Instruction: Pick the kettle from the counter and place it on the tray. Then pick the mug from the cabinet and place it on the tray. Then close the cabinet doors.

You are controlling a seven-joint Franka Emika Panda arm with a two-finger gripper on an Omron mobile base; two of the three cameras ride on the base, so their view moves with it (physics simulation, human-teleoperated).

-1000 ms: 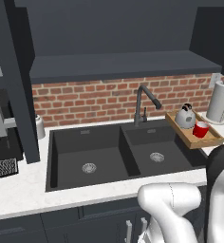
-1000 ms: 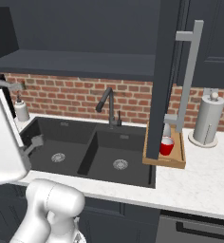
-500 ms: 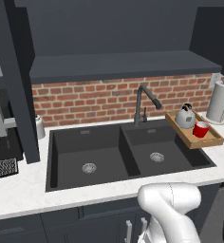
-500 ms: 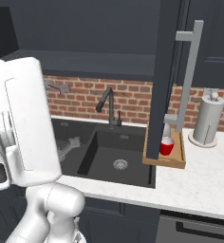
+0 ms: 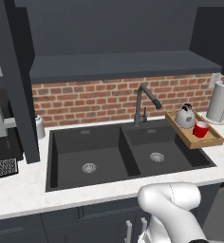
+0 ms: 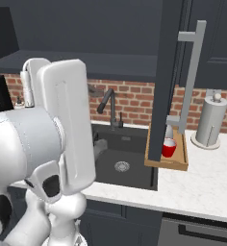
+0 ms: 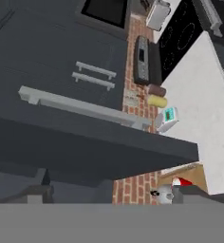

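Hand view: the gripper (image 7: 109,193), jaws spread and empty, has the open cabinet door (image 7: 85,147) just ahead, white counter (image 7: 199,114) beyond.

Black double-basin sink (image 5: 128,156) recessed; dark curved metal faucet (image 5: 144,102) behind basin divider. Red brick backsplash (image 5: 99,102) along wall. Tall white paper-towel roll (image 5: 220,100) upright at far right.

Light is even and flat, rendered without glare. The counter (image 5: 19,190) reads bright, the cabinet (image 7: 61,61) dim. Edges look soft and slightly pixelated.
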